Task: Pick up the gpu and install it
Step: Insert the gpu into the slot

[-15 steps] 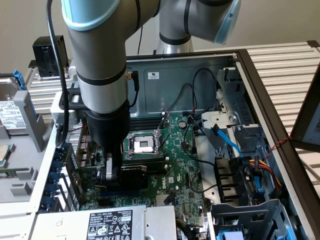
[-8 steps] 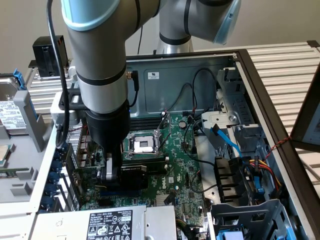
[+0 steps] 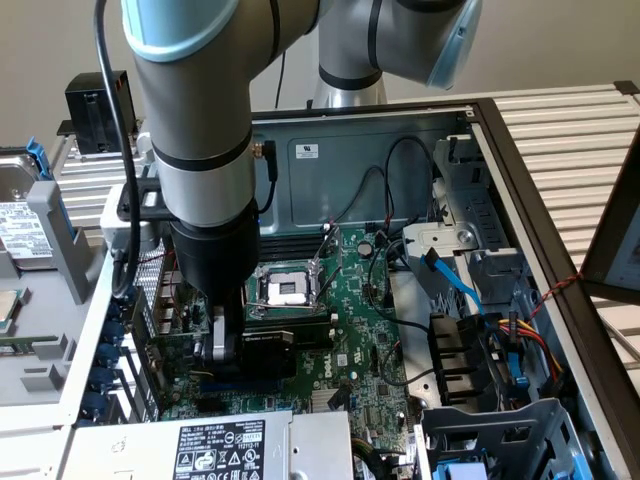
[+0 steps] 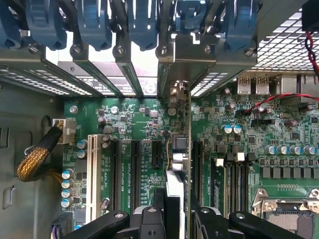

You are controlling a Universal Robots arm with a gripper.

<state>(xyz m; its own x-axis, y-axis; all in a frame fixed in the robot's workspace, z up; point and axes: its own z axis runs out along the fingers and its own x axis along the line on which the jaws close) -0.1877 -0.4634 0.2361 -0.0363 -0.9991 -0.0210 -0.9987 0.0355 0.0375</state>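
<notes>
One gripper (image 3: pixel 228 348) hung inside the open computer case (image 3: pixel 400 140), its two black fingers (image 4: pixel 149 221) closed partway on the gpu (image 3: pixel 287 345), one finger on each face of the card. In the exterior view the gpu stood on its long edge over the green motherboard (image 3: pixel 365 340). Its black shroud with white lettering faced the camera, and it sat just on the camera's side of the CPU socket (image 3: pixel 285 290), toward the exterior view's left of the board. The wrist view looked along the gripper (image 4: pixel 178 214) and caught the gpu (image 4: pixel 178 149) edge-on. It was a thin upright strip between the fingers, running to its silver end bracket (image 4: pixel 174 92) at the case's rear wall, where a row of blue retention clips (image 4: pixel 94 22) lined the slot openings. The card lay parallel to the black expansion slots (image 4: pixel 135 167), between two of them. Whether its lower edge was seated in a slot or held just above one could not be told. A long white slot (image 4: pixel 92 174) and a yellow braided cable (image 4: pixel 37 159) lay well off to one side of the card, and a red wire (image 4: pixel 279 97) crossed the board on the other. The labelled power supply (image 3: pixel 215 445) sat at the exterior view's lower edge.
</notes>
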